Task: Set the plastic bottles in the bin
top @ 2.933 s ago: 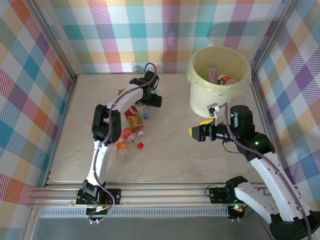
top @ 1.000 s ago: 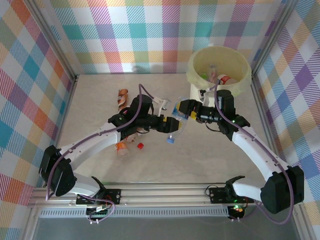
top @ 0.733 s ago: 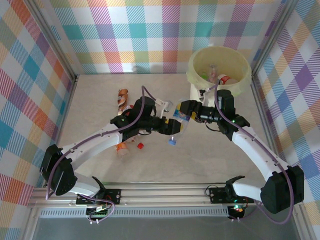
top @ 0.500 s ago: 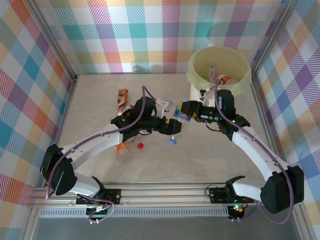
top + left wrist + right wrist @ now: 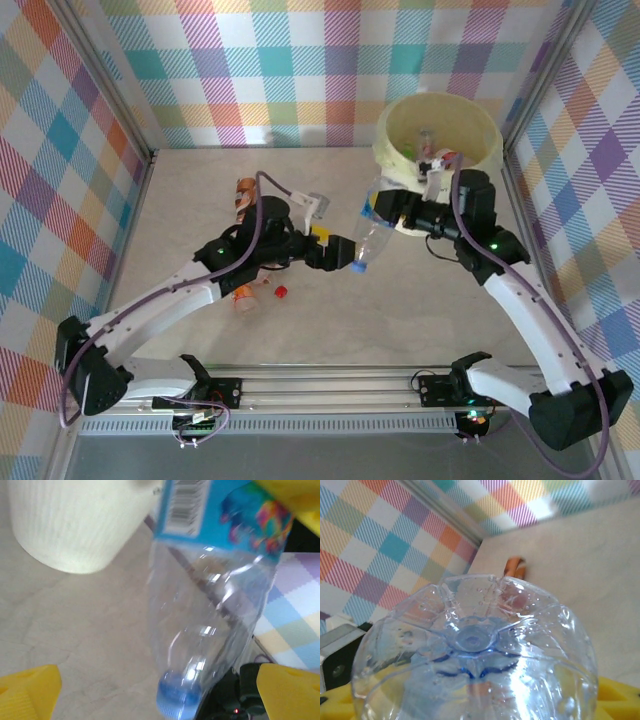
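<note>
The bottle (image 5: 368,236) is clear, glossy plastic with a shiny blue label (image 5: 210,515). The bin (image 5: 70,525) is matt, finely ribbed cream plastic. The surface (image 5: 330,310) looks smooth, matt and stone-patterned.

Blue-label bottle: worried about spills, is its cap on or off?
On: a blue cap closes the downward-pointing neck of the blue-label bottle.

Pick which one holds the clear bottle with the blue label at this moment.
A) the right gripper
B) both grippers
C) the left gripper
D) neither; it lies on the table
A: the right gripper is clamped on the label end of the blue-labelled bottle, holding it off the table, while the left gripper has its yellow fingers spread wide on either side of the cap end, not touching it.
</note>
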You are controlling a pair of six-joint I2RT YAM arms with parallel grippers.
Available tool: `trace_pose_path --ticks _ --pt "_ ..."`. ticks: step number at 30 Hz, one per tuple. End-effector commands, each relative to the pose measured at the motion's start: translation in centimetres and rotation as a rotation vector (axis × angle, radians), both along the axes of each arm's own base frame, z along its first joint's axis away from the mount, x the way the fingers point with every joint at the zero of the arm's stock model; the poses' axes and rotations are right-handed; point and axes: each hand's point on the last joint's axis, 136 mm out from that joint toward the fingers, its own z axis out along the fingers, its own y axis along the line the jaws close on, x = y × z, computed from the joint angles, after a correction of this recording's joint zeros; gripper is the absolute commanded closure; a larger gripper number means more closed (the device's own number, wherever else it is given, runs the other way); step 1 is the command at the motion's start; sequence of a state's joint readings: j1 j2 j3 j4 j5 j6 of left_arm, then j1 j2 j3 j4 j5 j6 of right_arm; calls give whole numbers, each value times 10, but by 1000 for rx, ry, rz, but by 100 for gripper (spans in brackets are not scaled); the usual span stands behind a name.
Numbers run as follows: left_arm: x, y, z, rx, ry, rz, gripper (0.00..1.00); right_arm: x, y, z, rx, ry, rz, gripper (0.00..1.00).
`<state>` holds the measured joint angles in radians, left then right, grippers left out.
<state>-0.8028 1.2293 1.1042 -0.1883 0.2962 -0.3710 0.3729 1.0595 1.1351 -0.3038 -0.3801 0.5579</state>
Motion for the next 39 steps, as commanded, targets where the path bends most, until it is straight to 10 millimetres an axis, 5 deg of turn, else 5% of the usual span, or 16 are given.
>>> trace_pose_path --ticks 1,6,13,22,31,39 --pt "4 15 0 12 -1 100 0 8 -24 35 -120 -168 -121 37" --pt "-6 30 10 6 -88 95 0 32 -54 83 -237 -337 -306 37" --pt "-25 72 4 118 -166 157 0 80 -75 123 -373 -469 -488 37" --pt "-27 108 -5 168 -163 285 0 132 -102 151 -430 -543 -703 38" --pt "-26 112 -15 193 -153 299 0 176 -114 130 -505 -477 -734 38" --pt "-23 115 -19 218 -153 320 0 206 -98 68 -576 -326 -610 37"
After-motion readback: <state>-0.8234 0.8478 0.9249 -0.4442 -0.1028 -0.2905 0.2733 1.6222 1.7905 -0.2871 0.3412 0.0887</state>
